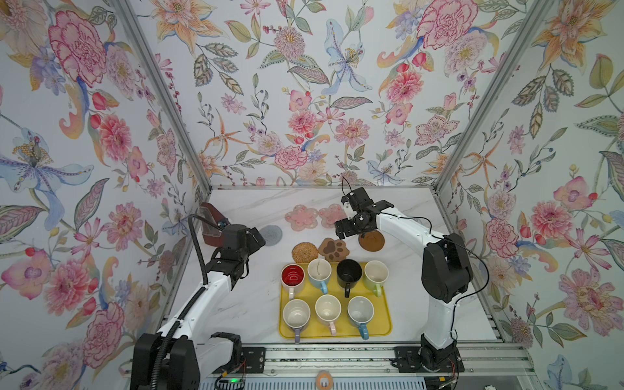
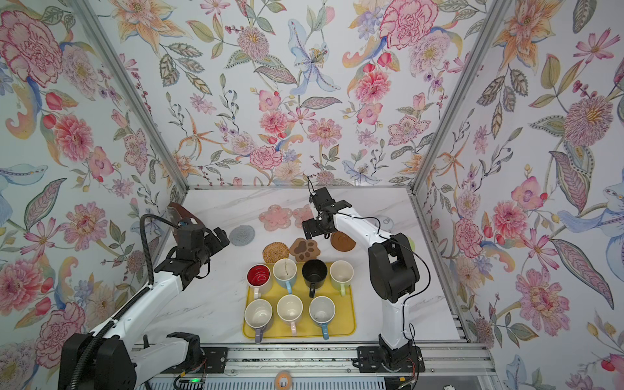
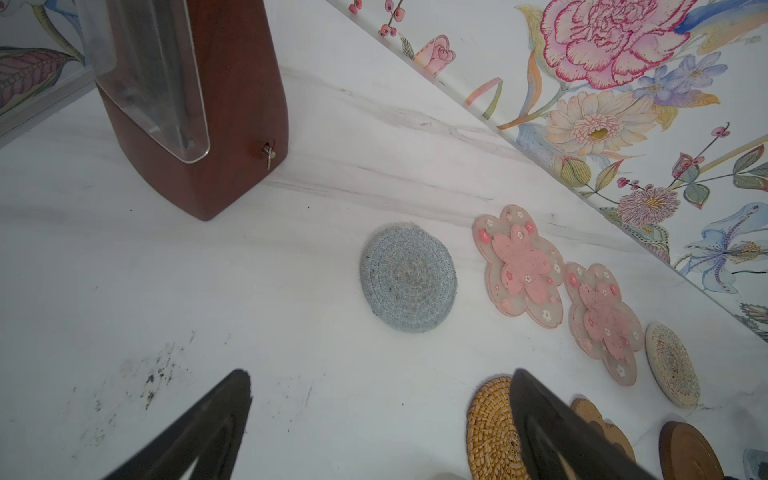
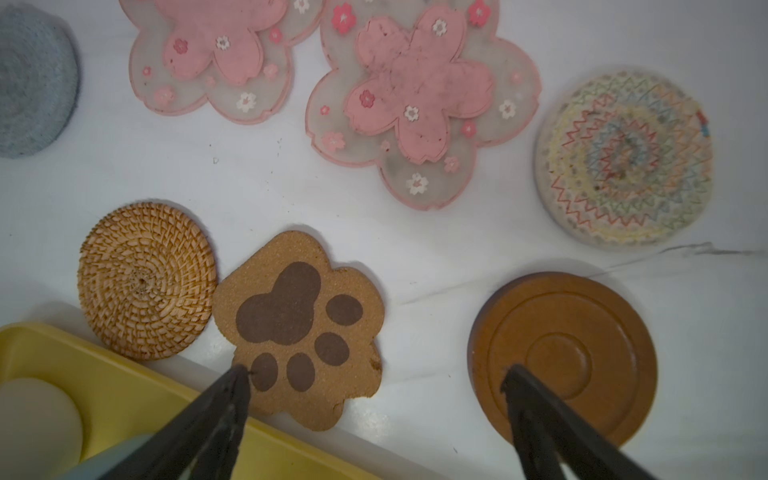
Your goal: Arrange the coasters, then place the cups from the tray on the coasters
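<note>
Several cups stand on the yellow tray (image 1: pixel 383 326), among them the red-inside cup (image 1: pixel 292 277) and the black cup (image 1: pixel 349 273). Behind the tray lie the coasters: rattan (image 1: pixel 305 252), paw (image 1: pixel 334 250), dark wooden (image 1: pixel 371 241), grey woven (image 1: pixel 271 235) and two pink flowers (image 1: pixel 301 217). The pale woven coaster (image 4: pixel 623 158) shows only in the wrist views. My right gripper (image 4: pixel 374 370) hangs open and empty above the gap between the paw (image 4: pixel 299 328) and the wooden coaster (image 4: pixel 565 357). My left gripper (image 3: pixel 380 374) is open and empty, short of the grey coaster (image 3: pixel 408 277).
A brown wooden block with a clear panel (image 1: pixel 212 224) stands at the back left, near the left arm. A small clear coaster (image 2: pixel 387 223) sits behind the right arm. Floral walls close in three sides, and a metal rail (image 1: pixel 337 366) runs along the front.
</note>
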{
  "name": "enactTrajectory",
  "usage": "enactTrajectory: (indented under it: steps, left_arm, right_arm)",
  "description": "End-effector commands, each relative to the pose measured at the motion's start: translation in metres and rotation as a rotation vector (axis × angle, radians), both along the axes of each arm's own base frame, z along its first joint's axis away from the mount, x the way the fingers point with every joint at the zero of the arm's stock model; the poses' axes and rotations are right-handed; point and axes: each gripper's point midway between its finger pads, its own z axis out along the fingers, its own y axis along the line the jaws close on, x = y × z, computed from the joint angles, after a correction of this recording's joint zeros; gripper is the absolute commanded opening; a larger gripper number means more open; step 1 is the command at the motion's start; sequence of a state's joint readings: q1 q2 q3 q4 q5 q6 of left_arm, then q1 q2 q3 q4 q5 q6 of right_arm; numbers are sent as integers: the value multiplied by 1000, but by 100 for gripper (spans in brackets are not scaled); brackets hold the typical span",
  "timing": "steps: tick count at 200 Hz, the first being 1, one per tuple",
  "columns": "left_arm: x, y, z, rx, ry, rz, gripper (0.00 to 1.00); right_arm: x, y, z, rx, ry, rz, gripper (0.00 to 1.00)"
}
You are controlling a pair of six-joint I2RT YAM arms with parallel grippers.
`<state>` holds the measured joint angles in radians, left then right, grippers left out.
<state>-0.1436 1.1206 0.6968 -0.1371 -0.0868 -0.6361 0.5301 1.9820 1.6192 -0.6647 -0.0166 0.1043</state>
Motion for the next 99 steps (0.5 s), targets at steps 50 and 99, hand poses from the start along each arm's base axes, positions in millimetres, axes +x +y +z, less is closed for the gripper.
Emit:
enactTrajectory:
  steps: [50, 99]
  left_arm:
    - [-5, 13, 0, 17, 1, 17, 99]
    - [-2, 14, 3, 16, 0, 10, 99]
  right_arm:
    - [-6, 22, -33, -80, 69, 92, 96]
    - [-2, 32, -47, -113, 82, 136, 96]
